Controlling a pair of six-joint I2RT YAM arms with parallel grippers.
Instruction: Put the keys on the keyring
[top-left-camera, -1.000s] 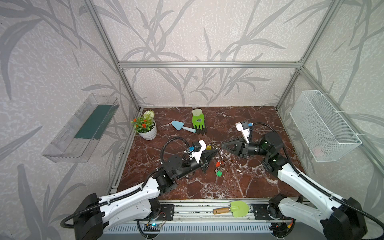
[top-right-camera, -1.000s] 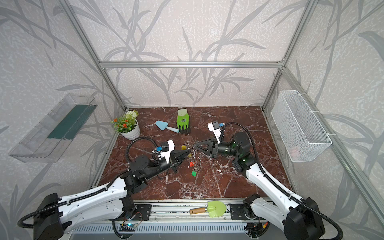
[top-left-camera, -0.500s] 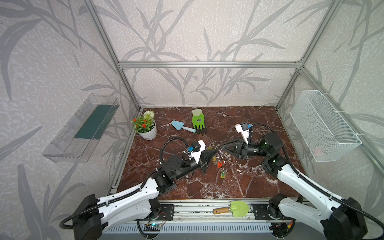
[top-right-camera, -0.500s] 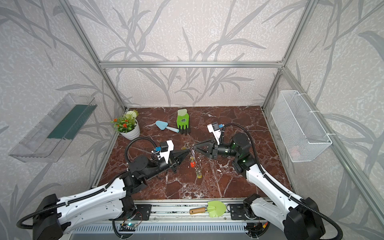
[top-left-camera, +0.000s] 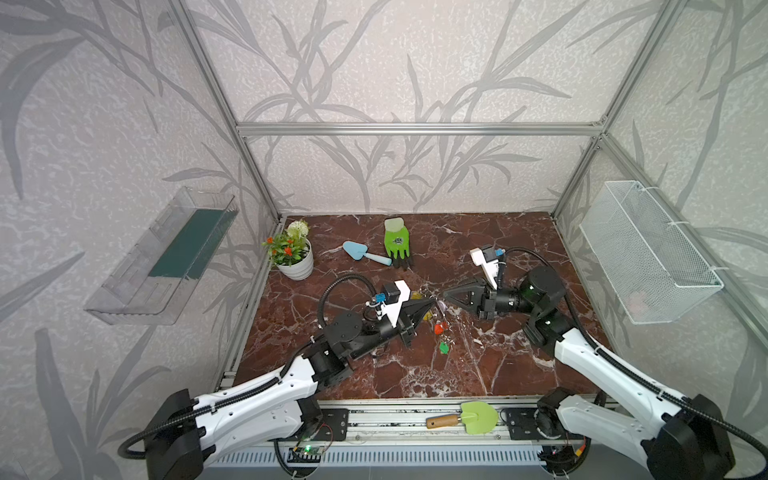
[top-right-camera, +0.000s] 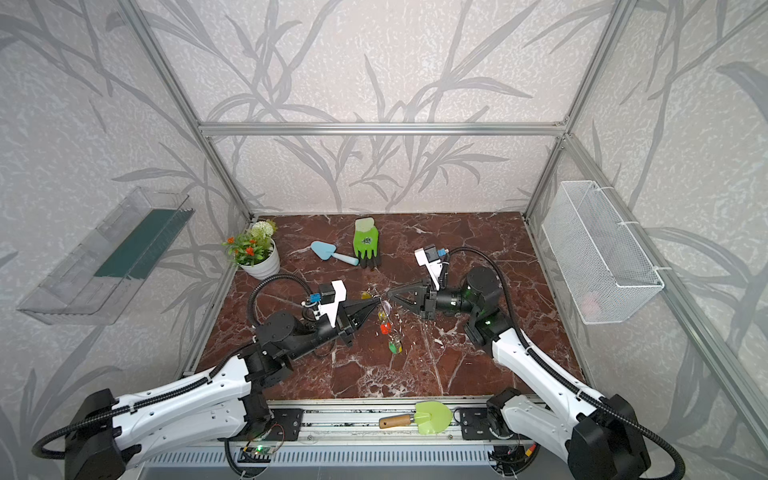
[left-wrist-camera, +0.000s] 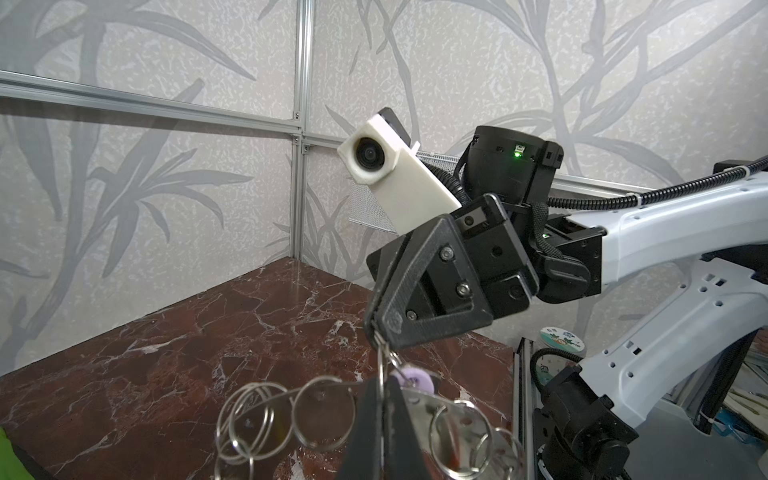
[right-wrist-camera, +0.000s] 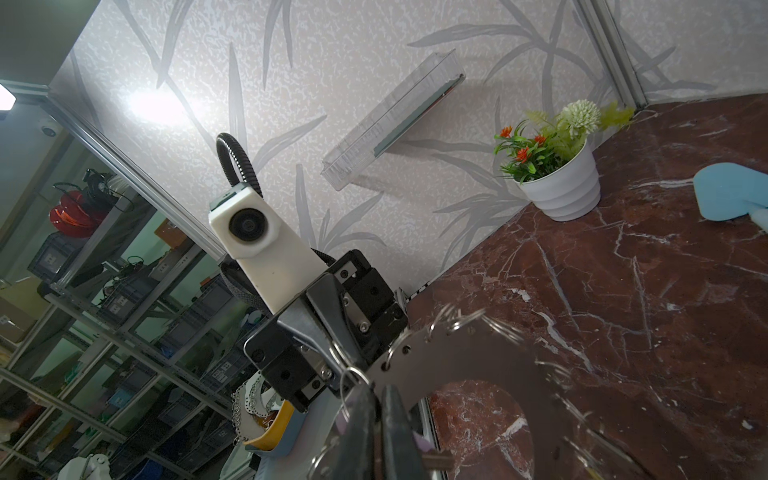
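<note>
Held in the air over the middle of the table (top-left-camera: 498, 365), glossy red-brown veined marble: the keyring (right-wrist-camera: 478, 353), a flat dull-grey metal disc with open centre and thin wire loops (left-wrist-camera: 322, 409) threaded round its rim. Clamped at the rim by the left gripper (top-left-camera: 431, 303), black wedge-shaped fingers pressed together on the plate. Meets the right gripper (top-left-camera: 446, 295) tip to tip, reaching in from 3 o'clock; fingers there pressed together too, pinching a thin silver split ring (left-wrist-camera: 380, 361) that carries a rounded lilac tag (left-wrist-camera: 413, 379), just beside the disc's edge. Cannot tell whether that ring sits in a loop. Strung below the disc toward 6 o'clock, in both top views: a red tag (top-left-camera: 438, 328) and a green tag (top-left-camera: 444, 347), small smooth plastic oblongs. At 12 o'clock, flat on the marble, a green glove (top-left-camera: 397, 243); at 11 a pale blue trowel (top-left-camera: 365, 251); at 10 a ribbed white pot (top-left-camera: 296, 266) of flowers. At 6 o'clock, on the metal front rail, a lime trowel (top-left-camera: 478, 417) with wooden handle.
</note>
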